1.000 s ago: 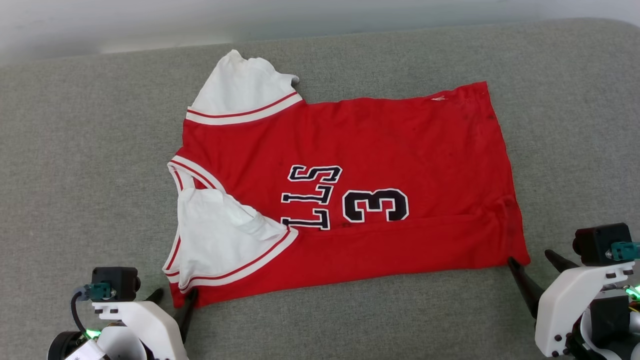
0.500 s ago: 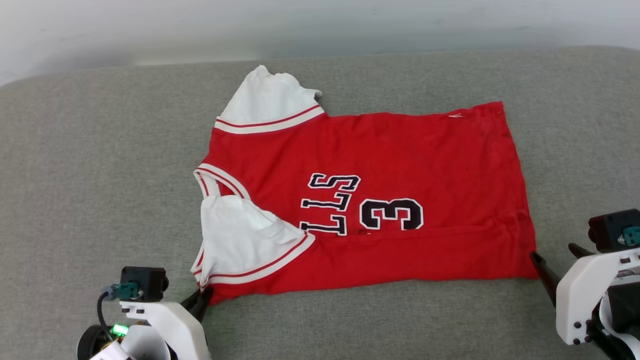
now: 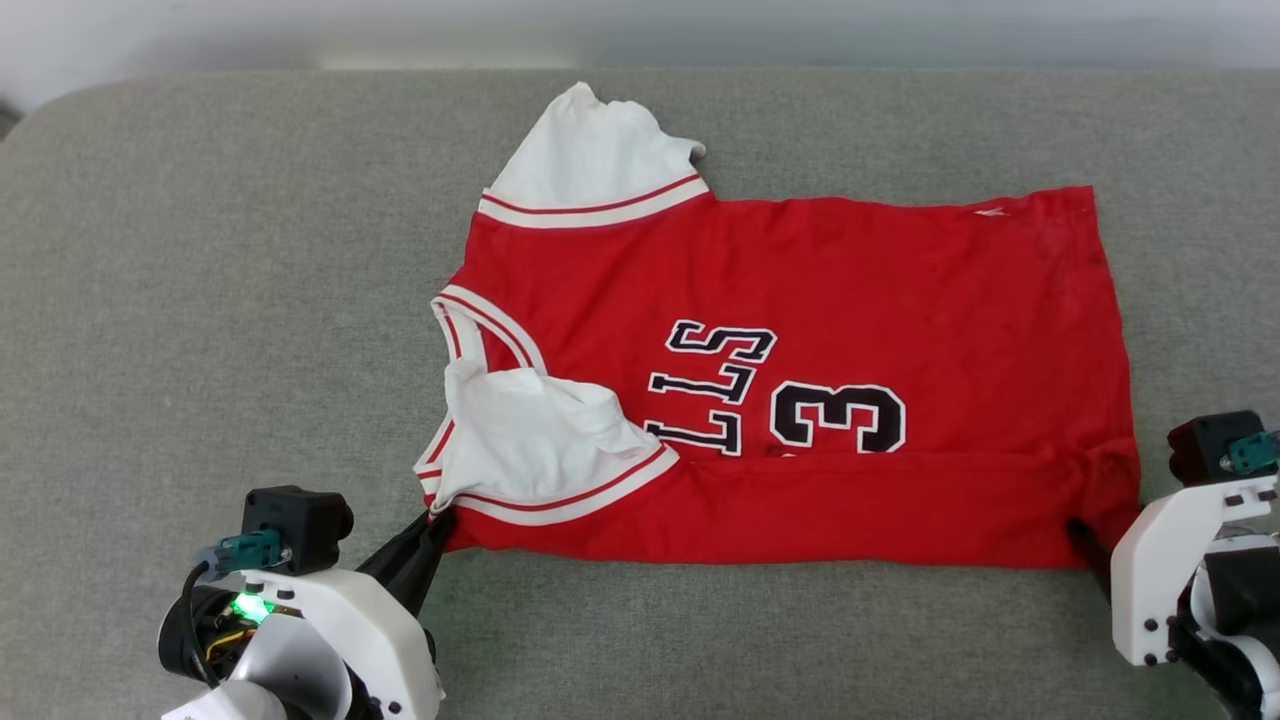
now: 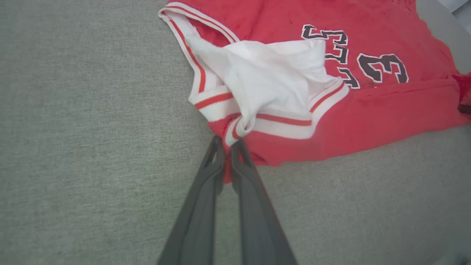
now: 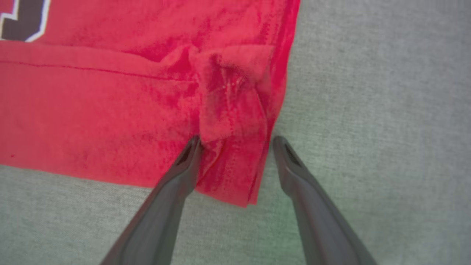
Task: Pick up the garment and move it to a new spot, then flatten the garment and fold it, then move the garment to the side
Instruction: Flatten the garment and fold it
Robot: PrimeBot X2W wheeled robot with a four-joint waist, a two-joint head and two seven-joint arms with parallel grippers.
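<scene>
Red, white-sleeved jersey T-shirt (image 3: 800,300) lies centred on grey woven upholstery (image 3: 200,250); left gripper (image 4: 225,141) clenches its seven-o'clock shoulder corner while right gripper (image 5: 236,140), released, straddles the five-o'clock hem corner, presumably to lift both ends together.

Left claw (image 4: 227,141) pinched tight, fingers together; right claw (image 5: 237,141) spread wide, fingers apart.

Left pincer (image 4: 227,141) closed onto garment (image 3: 850,270) shoulder corner; right pincer (image 5: 237,140) now straddles hem corner.
</scene>
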